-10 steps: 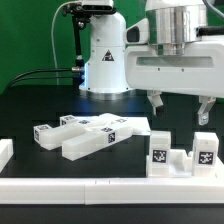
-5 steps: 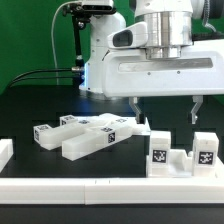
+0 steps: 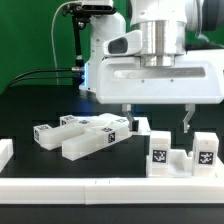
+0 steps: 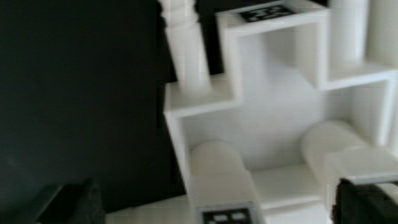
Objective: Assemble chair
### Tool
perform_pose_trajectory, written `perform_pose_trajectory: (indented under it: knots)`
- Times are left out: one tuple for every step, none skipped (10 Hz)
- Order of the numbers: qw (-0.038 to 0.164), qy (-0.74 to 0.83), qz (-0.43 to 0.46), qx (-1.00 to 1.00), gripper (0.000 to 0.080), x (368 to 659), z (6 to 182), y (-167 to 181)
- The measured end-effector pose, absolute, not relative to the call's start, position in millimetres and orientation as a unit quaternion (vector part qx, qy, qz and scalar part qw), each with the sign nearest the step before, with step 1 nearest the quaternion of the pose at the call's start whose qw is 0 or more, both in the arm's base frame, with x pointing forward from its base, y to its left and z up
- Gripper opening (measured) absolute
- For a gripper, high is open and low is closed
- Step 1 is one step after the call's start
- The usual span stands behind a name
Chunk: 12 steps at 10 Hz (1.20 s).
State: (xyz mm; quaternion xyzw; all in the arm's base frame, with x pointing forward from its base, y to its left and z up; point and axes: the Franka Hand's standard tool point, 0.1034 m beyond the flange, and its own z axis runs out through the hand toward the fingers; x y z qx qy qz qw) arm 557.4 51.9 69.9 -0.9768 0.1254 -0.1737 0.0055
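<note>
One pincer (image 3: 157, 120) — jaws spread wide — hangs above a white chair part (image 4: 267, 110).

The claw (image 3: 156, 123) hangs from a big white wrist housing (image 3: 160, 70), which the exterior view cuts off at its top and side edges. This housing hides part of the robot base (image 3: 103, 60) behind the claw. The marker tags (image 3: 158, 155) on the parts under the claw are too small to read. The wrist view is soft. Both fingertips (image 4: 68, 203) are only dark corners cut by the edge. The chair part (image 4: 267, 110) between them is also cut off.
</note>
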Motion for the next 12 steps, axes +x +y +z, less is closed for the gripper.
perform_pose_trajectory:
  knots:
    - [-0.006,0.116,-0.214,-0.97,0.0648,555,63.2,52]
    - [-0.013,0.111,-0.232,-0.966,0.0648,555,57.4,52]
    - [-0.022,0.103,-0.275,-0.955,0.0648,561,57.7,51]
    - [-0.029,0.098,-0.271,-0.957,0.0648,556,40.3,51]
    - [-0.033,0.096,-0.263,-0.959,0.0648,556,28.1,50]
    - [-0.031,0.099,-0.249,-0.963,0.0648,559,22.3,50]
    - [-0.031,0.1,-0.245,-0.964,0.0648,561,19.3,48]
    - [-0.033,0.101,-0.241,-0.965,0.0648,561,13.1,46]
    - [-0.035,0.1,-0.238,-0.966,0.0648,561,7.2,46]
    - [-0.035,0.102,-0.237,-0.966,0.0648,561,6.5,43]
    - [-0.035,0.103,-0.235,-0.966,0.0648,561,6.2,43]
    - [-0.035,0.102,-0.235,-0.966,0.0525,561,6.1,44]
